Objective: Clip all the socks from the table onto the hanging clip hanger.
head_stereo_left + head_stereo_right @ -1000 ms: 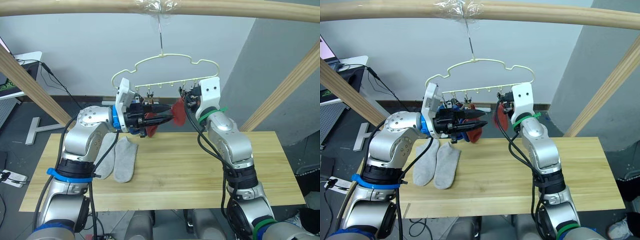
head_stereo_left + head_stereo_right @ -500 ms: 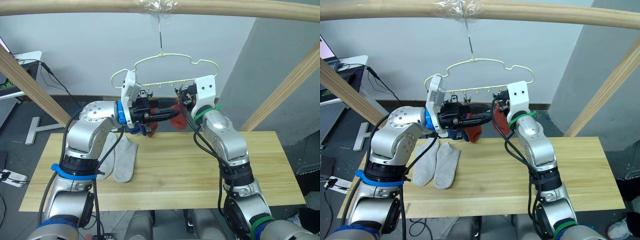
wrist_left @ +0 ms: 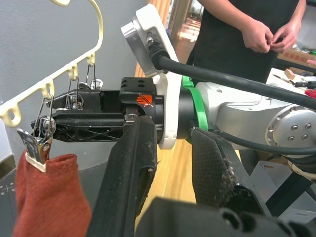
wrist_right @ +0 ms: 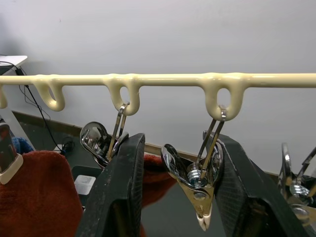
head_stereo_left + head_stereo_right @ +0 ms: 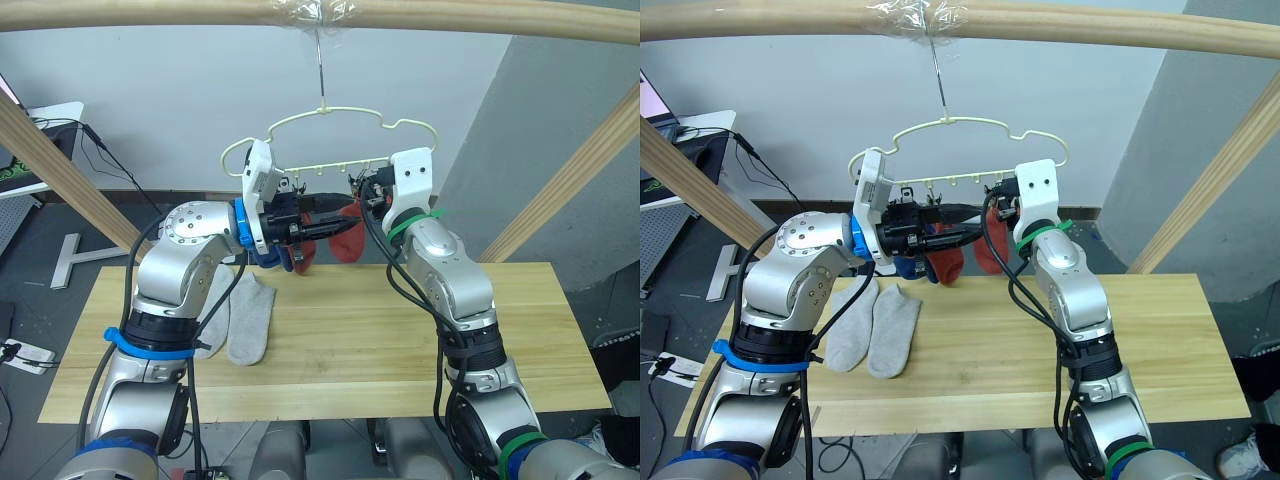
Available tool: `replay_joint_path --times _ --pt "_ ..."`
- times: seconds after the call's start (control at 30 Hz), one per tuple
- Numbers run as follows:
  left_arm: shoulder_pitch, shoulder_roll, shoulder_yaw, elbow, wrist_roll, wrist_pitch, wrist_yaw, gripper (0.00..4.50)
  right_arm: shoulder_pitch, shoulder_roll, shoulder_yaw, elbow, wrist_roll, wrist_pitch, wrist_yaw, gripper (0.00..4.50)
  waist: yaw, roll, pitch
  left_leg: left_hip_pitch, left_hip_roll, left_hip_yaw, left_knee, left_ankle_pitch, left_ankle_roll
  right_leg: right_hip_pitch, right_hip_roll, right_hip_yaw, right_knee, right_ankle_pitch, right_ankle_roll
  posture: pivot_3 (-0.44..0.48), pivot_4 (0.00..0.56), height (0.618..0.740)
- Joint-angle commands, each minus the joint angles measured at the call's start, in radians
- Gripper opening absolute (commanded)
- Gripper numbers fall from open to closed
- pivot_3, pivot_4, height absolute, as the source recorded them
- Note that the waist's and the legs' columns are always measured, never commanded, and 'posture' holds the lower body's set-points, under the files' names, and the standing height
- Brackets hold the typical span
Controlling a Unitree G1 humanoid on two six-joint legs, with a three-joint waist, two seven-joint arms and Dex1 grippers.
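Grey socks (image 5: 238,315), two of them, lie side by side flat on the left part of the wooden counter (image 5: 400,340), toes toward the robot. Above them the left gripper (image 5: 335,214) is raised to the level of the hanger's clips, its long black fingers pointing right toward the other arm; in the left wrist view its jaws stand apart with nothing between them, and the right gripper's body lies just beyond them. A blue sock (image 5: 906,266) hangs low behind the left wrist, mostly hidden by it. Beside it a red sock (image 5: 947,262) hangs from a clip, toe down, above the counter's far edge. A second red sock (image 5: 989,250) hangs just to its right, close against the right arm. The cream hanger (image 5: 330,125) hangs by its hook from a wooden pole (image 5: 150,12) overhead, its row of clips running between the two wrists. The right gripper (image 4: 175,192) reaches up under that row; its jaws are open and straddle one metal clip (image 4: 196,185), which hangs empty from a loop of the bar, with red knit showing behind. A person (image 3: 247,34) in dark clothes stands in the background of the left wrist view.
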Motion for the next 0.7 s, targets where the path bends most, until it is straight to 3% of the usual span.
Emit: replay_joint_path --times 0.03,0.1,0.37,0.57,0.7 --pt "-0.021 -0.005 0.008 -0.006 0.017 -0.040 0.015 1.53 -0.022 0.012 -0.012 -0.023 0.007 -0.023 -0.002 1.94 0.000 0.000 0.000 0.000 0.000 0.000 0.000 0.000 0.000 0.000 0.000 0.000 0.000 0.000 0.000 -0.034 0.228 0.720" --pt "-0.020 -0.005 0.006 -0.004 0.026 -0.054 0.018 1.53 -0.021 0.015 -0.014 -0.023 0.008 -0.024 -0.003 1.94 0.000 0.000 0.000 0.000 0.000 0.000 0.000 0.000 0.000 0.000 0.000 0.000 0.000 0.000 0.000 -0.034 0.228 0.720" --pt "0.012 0.012 -0.020 0.020 0.141 -0.159 0.057 1.53 -0.021 0.023 -0.019 -0.024 0.011 -0.031 -0.004 0.09 0.000 0.000 0.000 0.000 0.000 0.000 0.000 0.000 0.000 0.000 0.000 0.000 0.000 0.000 0.000 -0.033 0.226 0.720" --pt "0.143 0.034 -0.039 0.003 0.246 -0.207 0.125 1.53 -0.022 0.025 -0.023 -0.024 0.016 -0.035 0.001 0.04 -0.002 0.000 0.000 0.000 0.000 0.000 0.000 0.000 0.000 0.000 0.000 0.000 0.001 0.000 0.000 -0.032 0.226 0.720" --pt "0.274 0.043 -0.023 0.001 0.307 -0.163 0.235 2.33 -0.025 0.024 -0.022 -0.024 0.020 -0.035 0.005 0.04 0.000 0.000 0.000 0.000 0.000 0.000 0.000 0.000 0.000 -0.001 0.000 0.001 0.000 0.000 0.000 -0.031 0.229 0.720"
